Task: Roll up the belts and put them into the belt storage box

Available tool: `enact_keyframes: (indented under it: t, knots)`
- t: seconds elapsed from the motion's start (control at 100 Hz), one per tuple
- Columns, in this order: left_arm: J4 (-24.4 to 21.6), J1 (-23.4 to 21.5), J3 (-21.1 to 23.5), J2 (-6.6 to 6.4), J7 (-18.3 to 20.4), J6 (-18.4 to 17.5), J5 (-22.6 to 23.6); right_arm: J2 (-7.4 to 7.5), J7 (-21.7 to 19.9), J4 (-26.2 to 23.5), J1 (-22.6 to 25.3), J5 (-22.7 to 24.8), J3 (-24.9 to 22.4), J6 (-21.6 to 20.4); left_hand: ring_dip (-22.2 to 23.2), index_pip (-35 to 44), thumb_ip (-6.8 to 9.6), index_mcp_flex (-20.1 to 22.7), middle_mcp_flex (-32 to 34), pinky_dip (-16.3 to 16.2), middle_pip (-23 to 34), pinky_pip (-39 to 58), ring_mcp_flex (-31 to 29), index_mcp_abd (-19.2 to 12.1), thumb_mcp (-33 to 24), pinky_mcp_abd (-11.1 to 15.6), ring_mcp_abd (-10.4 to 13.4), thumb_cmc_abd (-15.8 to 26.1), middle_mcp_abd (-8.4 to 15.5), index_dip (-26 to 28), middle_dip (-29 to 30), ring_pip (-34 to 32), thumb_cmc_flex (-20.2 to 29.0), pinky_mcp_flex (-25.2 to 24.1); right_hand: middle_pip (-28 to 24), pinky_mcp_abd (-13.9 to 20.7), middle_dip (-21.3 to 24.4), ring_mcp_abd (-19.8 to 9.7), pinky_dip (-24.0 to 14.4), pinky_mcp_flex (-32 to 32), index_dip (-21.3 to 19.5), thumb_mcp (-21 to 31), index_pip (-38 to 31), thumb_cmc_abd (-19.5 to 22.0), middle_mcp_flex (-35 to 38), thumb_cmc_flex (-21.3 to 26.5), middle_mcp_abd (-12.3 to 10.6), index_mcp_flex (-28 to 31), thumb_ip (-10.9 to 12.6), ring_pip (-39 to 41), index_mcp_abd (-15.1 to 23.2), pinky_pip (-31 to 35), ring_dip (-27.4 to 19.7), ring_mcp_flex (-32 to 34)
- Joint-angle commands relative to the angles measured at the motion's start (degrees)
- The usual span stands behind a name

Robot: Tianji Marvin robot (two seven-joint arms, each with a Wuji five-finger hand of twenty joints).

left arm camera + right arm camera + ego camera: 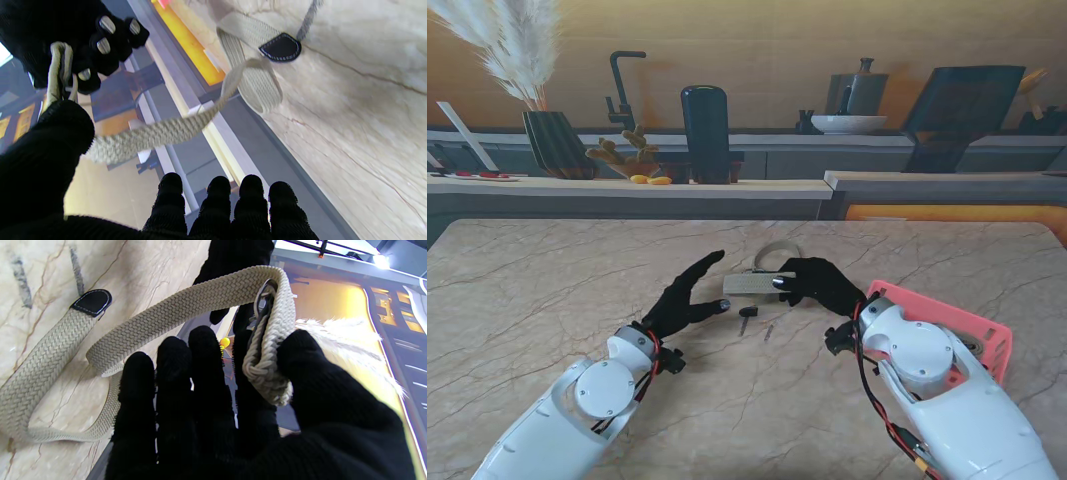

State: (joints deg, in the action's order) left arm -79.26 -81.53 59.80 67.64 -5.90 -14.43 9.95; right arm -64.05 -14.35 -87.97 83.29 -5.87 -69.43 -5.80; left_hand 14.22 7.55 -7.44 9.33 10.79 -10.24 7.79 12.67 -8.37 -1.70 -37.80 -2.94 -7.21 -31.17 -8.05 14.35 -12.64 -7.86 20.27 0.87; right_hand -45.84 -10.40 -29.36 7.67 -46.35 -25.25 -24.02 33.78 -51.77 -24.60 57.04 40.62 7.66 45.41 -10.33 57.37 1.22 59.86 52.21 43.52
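**Right hand pinching the woven belt above the marble table**

From the stand camera, the right hand is holding a beige woven belt a little above the marble table, near the middle of it. The left hand is standing just beside the belt on its left, with the fingers spread and holding nothing. A pink belt storage box is sitting near the right edge of the table, partly hidden behind the right arm. Two small dark things are lying on the table just nearer to me than the belt; I cannot tell what they are.

In the left wrist view, the belt is running in the air from the right hand to the table, where its black leather tip is lying. The left fingertips are apart and not touching it.

In the right wrist view, the thumb and fingers are pinching the folded buckle end of the belt. The rest is looping onto the table, and the black tip is lying flat.
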Motion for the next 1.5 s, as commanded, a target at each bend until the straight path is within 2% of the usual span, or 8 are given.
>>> enact_keyframes:
  t: [0.0,0.64,1.08,1.28,1.33,1.4,1.46,1.49]
  knots:
    - [0.0,0.71,-0.71,0.32,1.8,-0.16,-1.03,-0.7,-0.09,-0.12,-0.26,-0.11,0.73,0.06,-0.8,0.23,-1.98,-1.17,-1.37,0.09,-0.48,-0.34,0.21,-3.28,-1.53,1.66,1.74,-2.84,2.27,-0.75,1.0,1.73,-2.33,-0.47,-0.78,2.14,-0.85,-1.59,-1.2,-0.37,-0.98,5.41,-2.84,1.55,-0.32,4.93,1.57,3.02,-0.81,1.08,8.78,1.52,1.26,1.77]
    - [2.32,4.17,-7.91,2.5,-1.94,-1.23,-2.45,-2.74,0.19,4.66,-4.22,-8.0,6.78,2.97,-0.56,-9.41,-2.44,-1.51,-2.56,-0.29,-3.44,-0.79,1.1,-6.44,-4.07,2.97,2.06,-3.69,2.21,-5.68,0.77,1.03,-2.79,-0.33,-0.94,2.06,-0.9,-1.42,-1.26,-0.24,-0.96,5.47,-2.75,1.6,-0.38,4.9,1.68,2.93,-0.68,1.1,8.42,1.28,1.53,1.61]
    - [3.22,4.31,-9.85,5.16,-9.64,-0.63,-2.57,-5.13,2.59,7.15,-5.7,-14.92,10.68,5.76,0.53,-8.54,-2.8,-1.32,0.27,-2.13,3.38,7.32,-1.24,-6.59,-5.24,3.72,2.35,-1.05,3.44,-6.2,-0.91,-2.94,-2.57,-0.4,-1.24,1.9,-0.96,-1.12,-1.51,0.22,-1.04,5.47,-2.72,1.94,-0.79,5.01,1.96,2.53,-0.4,1.29,7.81,1.33,1.65,1.22]
    - [3.34,4.1,-10.87,6.78,-13.38,-0.56,-4.19,-5.88,4.12,7.7,-6.25,-15.54,12.0,7.31,0.94,-7.93,-1.23,-1.53,2.34,-3.64,7.04,12.17,-2.7,-5.02,4.84,3.96,2.42,8.91,3.78,-0.51,-1.13,-5.69,1.46,-0.28,-1.54,1.89,-1.06,-1.07,-1.64,0.23,-1.12,4.96,-2.58,2.34,-0.99,4.7,2.17,2.14,-0.41,1.51,8.18,1.56,1.66,1.27]
    - [3.18,3.95,-11.08,7.17,-14.09,-0.39,-5.02,-6.11,4.41,7.91,-6.35,-16.0,12.27,7.76,1.02,-8.0,0.2,-1.59,3.2,-4.28,7.71,13.99,-3.18,-4.35,16.33,4.29,2.72,16.07,4.07,2.1,-1.3,-6.5,7.16,-0.22,-1.62,1.88,-1.07,-1.1,-1.64,0.4,-0.86,4.45,-2.23,2.57,-1.06,4.46,2.03,1.93,-0.38,1.52,9.0,1.59,1.6,1.19]
    - [2.93,3.7,-11.34,7.73,-14.93,-0.27,-6.51,-6.69,6.15,7.93,-6.29,-16.52,12.66,8.61,1.19,-7.6,0.8,-1.2,4.58,-4.69,8.42,14.93,-4.01,-4.19,17.98,4.25,2.92,17.79,4.45,2.76,-1.53,-7.1,9.37,0.4,-2.1,1.35,-1.2,-0.5,-1.69,0.85,0.12,2.66,-2.04,2.67,-0.96,4.52,2.41,2.08,0.2,1.83,10.2,1.92,1.47,1.07]
    - [2.84,3.56,-11.54,8.24,-16.2,-0.05,-6.99,-6.92,6.79,8.01,-6.36,-16.51,12.97,9.41,1.42,-4.38,3.05,-1.41,6.38,-5.98,9.54,18.21,-5.11,-3.58,35.99,3.93,3.08,25.07,4.89,5.51,-2.22,-8.6,20.66,0.62,-2.09,1.06,-1.18,-0.04,-1.65,1.38,0.93,1.79,-1.68,2.69,-1.25,3.94,2.71,2.19,0.37,1.83,11.23,1.9,1.41,0.61]
    - [2.83,3.5,-11.61,8.53,-16.98,-0.03,-7.2,-6.99,7.19,7.95,-6.34,-16.28,13.08,9.99,1.61,-3.34,3.46,-1.28,7.05,-6.65,9.9,19.51,-5.51,-3.39,38.7,3.49,3.06,26.92,5.08,5.73,-2.39,-9.13,22.96,0.72,-2.02,0.85,-1.15,0.21,-1.59,1.75,1.52,1.54,-1.56,2.36,-1.49,3.76,2.88,2.38,0.95,1.71,11.36,1.86,1.32,0.27]
